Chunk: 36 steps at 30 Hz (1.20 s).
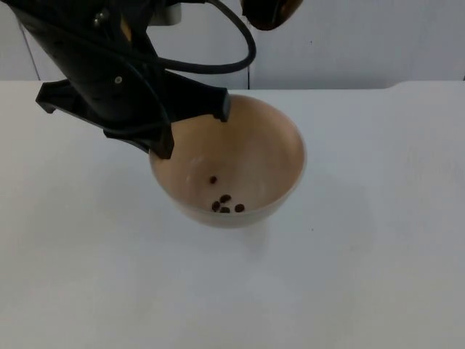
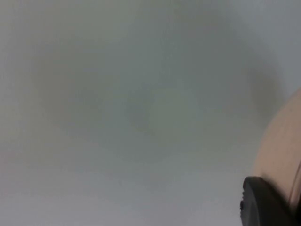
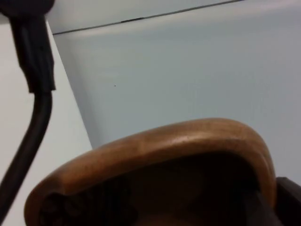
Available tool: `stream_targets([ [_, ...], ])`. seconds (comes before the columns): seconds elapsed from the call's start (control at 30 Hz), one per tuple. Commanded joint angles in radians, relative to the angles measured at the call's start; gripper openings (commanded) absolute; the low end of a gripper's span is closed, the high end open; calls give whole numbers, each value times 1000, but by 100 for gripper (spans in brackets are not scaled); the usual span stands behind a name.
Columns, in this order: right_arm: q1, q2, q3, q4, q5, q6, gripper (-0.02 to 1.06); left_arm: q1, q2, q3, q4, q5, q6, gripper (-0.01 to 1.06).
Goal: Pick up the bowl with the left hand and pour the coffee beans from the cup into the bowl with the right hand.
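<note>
A pale wooden bowl [image 1: 247, 156] hangs a little above the white table, casting a soft shadow to its right. My left gripper [image 1: 192, 129] is shut on its back-left rim, with one finger [image 1: 221, 107] reaching over the inside. Several dark coffee beans [image 1: 226, 203] lie on the bowl's bottom. In the left wrist view the bowl's outer wall [image 2: 281, 150] rises beside a black fingertip [image 2: 263, 202]. A brown wooden cup [image 1: 270, 12] hovers beyond the bowl's far rim. My right gripper [image 3: 277, 200] is shut on the cup, whose thick rim [image 3: 188, 139] curves close to the camera.
The white table [image 1: 378, 276] spreads around the bowl and ends at the grey partition wall [image 1: 349, 43] behind. The left arm's black body [image 1: 94, 65] slants in from the upper left, over the table's back left part.
</note>
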Motion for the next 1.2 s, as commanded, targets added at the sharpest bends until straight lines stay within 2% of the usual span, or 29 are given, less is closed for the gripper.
stream_targets([
  [0.0,16,0,-7,-57,-1,-6,0,-6,-10,-8,-15,-14,-7,0],
  [0.3,29,0,-7,-69,-1,-13,0,-6,-10,-8,-15,-14,-7,0],
  [0.5,37,0,40,-132,-1,-14,0,-6,-10,-8,-15,-14,-7,0],
  [0.7,37,0,74,-101,-1,63,0,-6,-10,-8,-15,-14,-7,0],
  [1.17,35,0,74,-109,-1,90,0,-6,-10,-8,-15,-14,-7,0],
])
